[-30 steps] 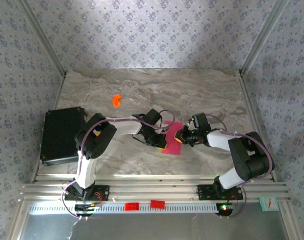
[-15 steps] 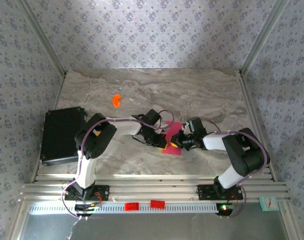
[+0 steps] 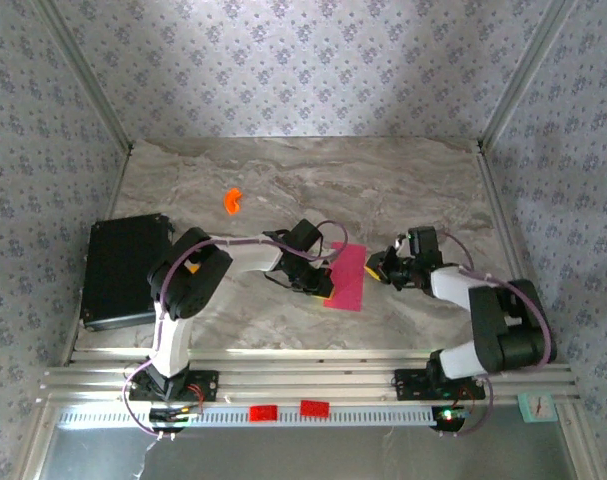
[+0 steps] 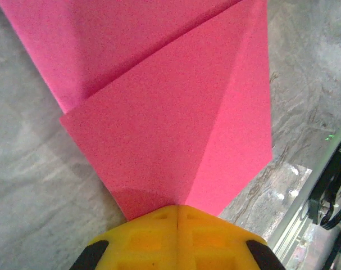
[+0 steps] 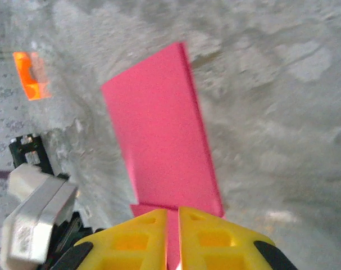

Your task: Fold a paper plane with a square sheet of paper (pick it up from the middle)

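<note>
So we're mid-fold here, I reckon. The thin magenta-pink square sheet of paper [image 3: 348, 275] is already doubled into a narrower shape lying flat on the grey marbled tabletop [image 3: 403, 190], but there's no pointed nose or wings yet, so it's not a plane.

The left gripper [image 4: 178, 216] has its yellow fingers pressed tight together. The paper's near corner runs right into their seam, so it looks pinched there. Straight ahead of those jaws you can see layered flaps and a crease fanning away from the tips.

The right gripper [image 5: 173, 216] has its jaws only a sliver apart, with pink showing in the slit. I can't tell if it has any hold on the edge. Most of the sheet stretches out just beyond its fingertips. From above, that gripper sits just beside the paper's far edge, across from the left one. A small orange plastic piece [image 5: 30, 76] lies well off, ahead and to the side of the right jaws.

My guess for the next move is that the left lets go of the sheet and the right gets a clean bite on a free edge and carries it over. The paper is thin, so a sloppy grab could crumple it or drag it out of line.
</note>
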